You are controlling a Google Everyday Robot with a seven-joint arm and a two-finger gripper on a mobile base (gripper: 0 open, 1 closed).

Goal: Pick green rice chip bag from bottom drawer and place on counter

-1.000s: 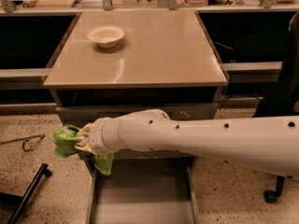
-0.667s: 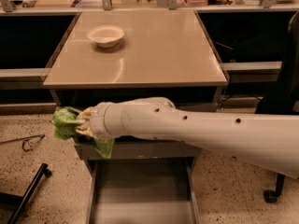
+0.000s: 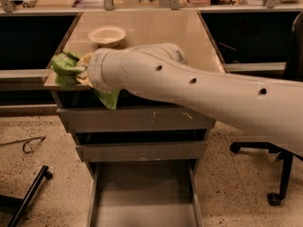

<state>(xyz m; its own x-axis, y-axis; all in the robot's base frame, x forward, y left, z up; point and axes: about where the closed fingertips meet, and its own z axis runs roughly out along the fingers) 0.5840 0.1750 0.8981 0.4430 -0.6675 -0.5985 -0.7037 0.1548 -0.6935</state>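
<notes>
Holding: the gripper point(image 3: 84, 72) is clenched on the green rice chip bag point(image 3: 64, 68), its fingers mostly hidden by the wrist.
Bag position: juts out left of the gripper tip, with a crumpled green flap hanging below the wrist, at the front-left corner of the counter point(image 3: 156, 30).
Gripper position: at the counter's front-left edge, on the end of the white arm point(image 3: 203, 91) that reaches in from the right.
Drawer: the bottom drawer point(image 3: 142, 195) is pulled out, well below the bag.
Bowl: the white bowl point(image 3: 107, 34) stands on the counter behind the gripper, apart from the bag.
</notes>
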